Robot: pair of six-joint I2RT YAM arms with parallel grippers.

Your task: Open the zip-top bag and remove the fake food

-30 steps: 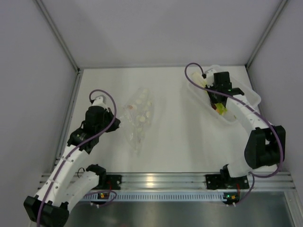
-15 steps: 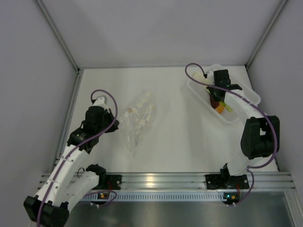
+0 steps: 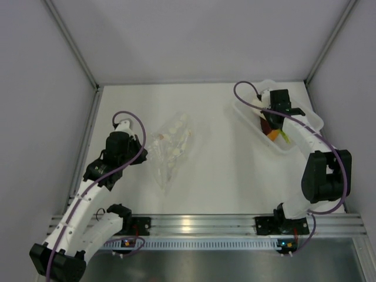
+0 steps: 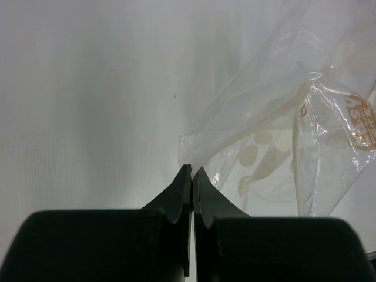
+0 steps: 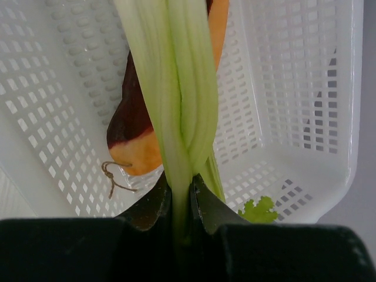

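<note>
The right hand (image 3: pixel 272 122), seen from above, reaches over the white perforated tray (image 3: pixel 314 120) at the far right of the surface (image 3: pixel 223 176). Below it lie the orange and dark-red wedge (image 3: pixel 272 133) and the leafy stalk (image 3: pixel 285 136). The left hand (image 3: pixel 143 154) meets the near-left edge of the zip-top bag (image 3: pixel 171 150), which lies crumpled well apart from the tray. Whether either hand is closed cannot be read from this view.

In the left wrist view the left hand (image 4: pixel 192 171) has its fingers pressed together on a corner of the bag (image 4: pixel 276 111). The film is lifted a little off the surface (image 4: pixel 88 88). The pale discs and orange print could be markings or loose bits; I cannot tell.

In the right wrist view the right hand (image 5: pixel 181 189) is clamped on the stalk (image 5: pixel 179 88) near its leafy end. The stalk runs away over the wedge (image 5: pixel 132 138), inside the tray (image 5: pixel 282 76).

The step looks like setting the stalk down. It should be lowered until it rests along the wedge, inside the tray walls. The fingers should part only then, and the hand should lift straight off so the leaf does not drag out.

The stalk's far end is cut off. The wedge is half covered. The bag's zip strip and mouth are not visible.
</note>
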